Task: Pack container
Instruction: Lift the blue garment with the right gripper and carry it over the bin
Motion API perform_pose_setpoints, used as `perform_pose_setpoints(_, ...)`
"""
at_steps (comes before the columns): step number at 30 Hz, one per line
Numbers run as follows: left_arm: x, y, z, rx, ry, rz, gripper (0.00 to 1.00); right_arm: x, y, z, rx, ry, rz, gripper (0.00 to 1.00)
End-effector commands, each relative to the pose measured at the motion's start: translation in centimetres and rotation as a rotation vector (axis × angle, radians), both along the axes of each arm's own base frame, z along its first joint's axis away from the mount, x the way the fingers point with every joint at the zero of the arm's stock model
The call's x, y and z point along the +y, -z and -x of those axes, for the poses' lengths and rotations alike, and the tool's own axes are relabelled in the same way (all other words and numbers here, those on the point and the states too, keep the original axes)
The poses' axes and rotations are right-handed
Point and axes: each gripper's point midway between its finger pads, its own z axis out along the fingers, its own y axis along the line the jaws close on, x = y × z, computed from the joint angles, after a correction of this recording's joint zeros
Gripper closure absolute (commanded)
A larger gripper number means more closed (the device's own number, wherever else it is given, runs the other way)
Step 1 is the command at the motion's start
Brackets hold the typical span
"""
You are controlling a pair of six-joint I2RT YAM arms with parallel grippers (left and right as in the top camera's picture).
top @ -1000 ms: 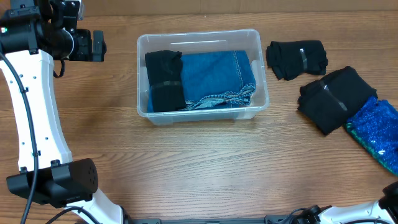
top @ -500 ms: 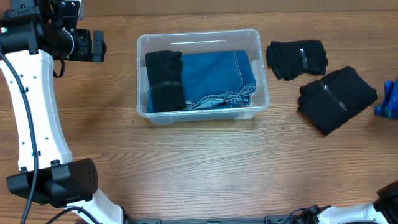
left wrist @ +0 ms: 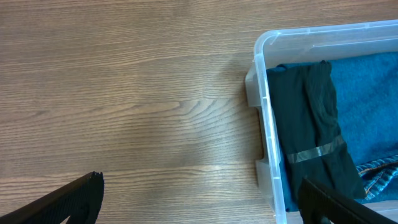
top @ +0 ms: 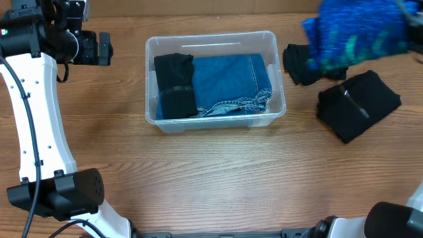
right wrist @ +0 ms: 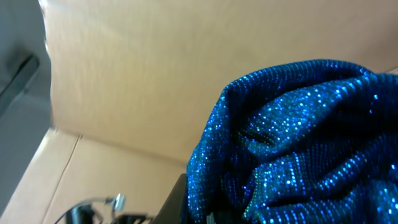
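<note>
A wooden table (top: 211, 172) seen from above. The container (top: 215, 41), a clear plastic bin with rounded corners, sits on the table slightly left of centre, towards the far edge. Inside it, a folded black garment (top: 175, 86) with a strip of clear tape around it lies against the left wall. Folded blue denim (top: 231, 79) fills the rest of the bin, with a frayed hem along its near edge.

The left gripper (left wrist: 199, 186) hangs over bare table to the left of the container, well apart from it. Its two dark fingers (left wrist: 68, 202) are spread wide and hold nothing.

The right gripper (right wrist: 193, 208) is closed tight on a sparkly blue sequined cloth (top: 353, 33), which hangs in the air above the table's far right corner, blurred in the overhead view. In the right wrist view the cloth bunches up close to the camera and hides nearly all of the fingers.

On the table to the right of the container lie two more folded black garments. The smaller one (top: 303, 66) is just beside the container, partly covered from above by the raised cloth. The larger one (top: 357, 104) lies nearer and further right.
</note>
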Motion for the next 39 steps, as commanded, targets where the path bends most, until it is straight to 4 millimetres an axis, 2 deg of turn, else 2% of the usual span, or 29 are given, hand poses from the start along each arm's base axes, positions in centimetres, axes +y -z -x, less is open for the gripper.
perform_pose_setpoints(1, -0.1, 0.1, -0.3, -0.001, -0.009, 0.007, 0.0, 5.8, -1.8, -0.7, -0.02, -0.023, 0.029, 0.96)
perform_pose_setpoints(4, 0.0, 0.1, -0.3, -0.002, -0.009, 0.007, 0.0, 10.5, -0.9, -2.1, 0.007, 0.003, 0.069, 0.96)
perform_pose_setpoints(8, 0.0, 0.1, -0.3, -0.002, -0.009, 0.007, 0.0, 15.2, 0.9, -3.4, 0.038, 0.044, 0.135, 0.96)
perform_pose_setpoints(10, -0.1, 0.1, -0.3, -0.001, -0.009, 0.007, 0.0, 17.7, 2.5, -4.3, 0.079, 0.083, 0.158, 0.96)
perform_pose_setpoints(13, 0.0, 0.1, -0.3, -0.002, -0.009, 0.007, 0.0, 20.1, 5.2, -5.4, 0.153, 0.119, 0.156, 0.96)
perform_pose_setpoints(19, 0.0, 0.1, -0.3, -0.002, -0.009, 0.007, 0.0, 23.4, 10.6, -7.8, 0.294, 0.144, 0.109, 0.96)
perform_pose_setpoints(21, 0.0, 0.1, -0.3, -0.001, -0.009, 0.007, 0.0, 24.0, 11.6, -8.5, 0.301, 0.137, 0.113, 0.96)
perform_pose_setpoints(26, 0.0, 0.1, -0.3, -0.001, -0.009, 0.007, 0.0, 24.8, 14.0, -9.8, 0.351, 0.147, 0.083, 0.96)
perform_pose_setpoints(29, 0.0, 0.1, -0.3, -0.002, -0.009, 0.007, 0.0, 25.6, 14.5, -10.1, 0.345, 0.137, 0.082, 0.96)
perform_pose_setpoints(39, 0.0, 0.1, -0.3, -0.002, -0.009, 0.007, 0.0, 30.6, 17.9, -11.1, 0.37, 0.082, 0.047, 0.96)
